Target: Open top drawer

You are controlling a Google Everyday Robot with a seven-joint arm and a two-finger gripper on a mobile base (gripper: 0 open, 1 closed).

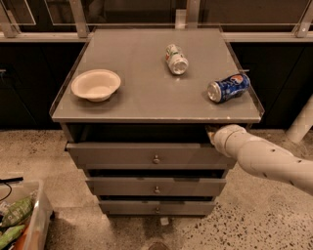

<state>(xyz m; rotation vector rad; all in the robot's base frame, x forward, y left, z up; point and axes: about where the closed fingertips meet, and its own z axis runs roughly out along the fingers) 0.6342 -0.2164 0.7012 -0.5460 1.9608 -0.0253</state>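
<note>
wide matte grey metal top drawer [117, 155], small round knob at centre, sits just under the grey cabinet top [146, 105]. its front stands out a little, with a dark gap above. gripper [212, 133] is at the drawer's upper right corner, 2 o'clock from the knob, at the gap. spread or pressed together: cannot tell. white segmented arm [266, 160] runs off toward 4 o'clock. on the top: cream round bowl [96, 84] at 10 o'clock, silver-green can [176, 59] on its side at 1 o'clock, blue can [228, 88] on its side at 3 o'clock.

Office-like lab: terrazzo floor [264, 215], glass railing [122, 12], grey cabinet [146, 97], gripper [212, 133] at its right front.
</note>
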